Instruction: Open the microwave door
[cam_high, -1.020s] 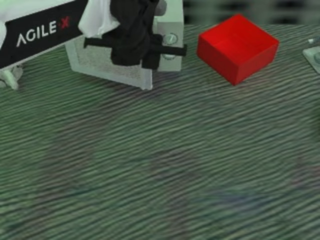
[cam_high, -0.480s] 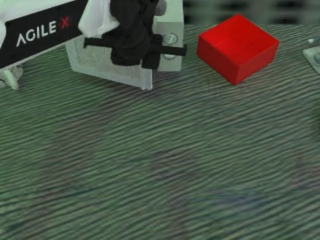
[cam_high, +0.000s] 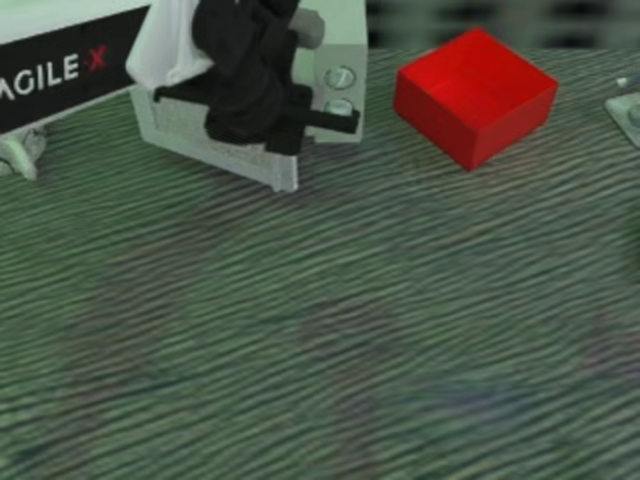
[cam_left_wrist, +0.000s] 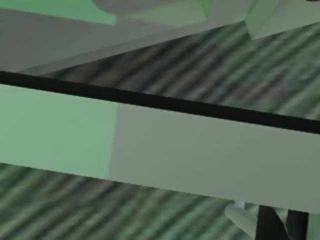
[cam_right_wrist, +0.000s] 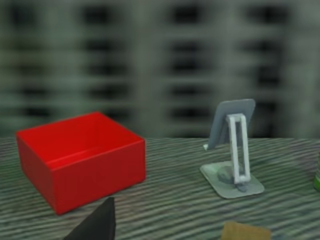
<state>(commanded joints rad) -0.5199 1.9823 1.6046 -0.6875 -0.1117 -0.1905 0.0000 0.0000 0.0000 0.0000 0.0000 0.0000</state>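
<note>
The microwave (cam_high: 340, 45) is a pale box at the table's back left, with two silver knobs (cam_high: 340, 78) on its front. The microwave door (cam_high: 200, 135) stands swung out at an angle, its free edge towards the table's front. My left gripper (cam_high: 262, 112) hangs over the door and is shut on the thin bar handle (cam_left_wrist: 246, 218). In the left wrist view the door's edge (cam_left_wrist: 200, 150) crosses the frame, and dark fingers (cam_left_wrist: 270, 227) sit beside the handle. My right gripper (cam_right_wrist: 100, 222) is parked off the top view and shows only as a dark wedge.
A red cube box (cam_high: 475, 95) stands to the right of the microwave and fills the near left in the right wrist view (cam_right_wrist: 82, 155). A grey phone stand (cam_right_wrist: 232, 150) sits at the table's far right edge (cam_high: 626, 110). A tan object (cam_right_wrist: 245, 232) lies near the right arm.
The left arm has pulled back to the left, and the door has swung further out with it. Both knobs now show clear of the gripper.
</note>
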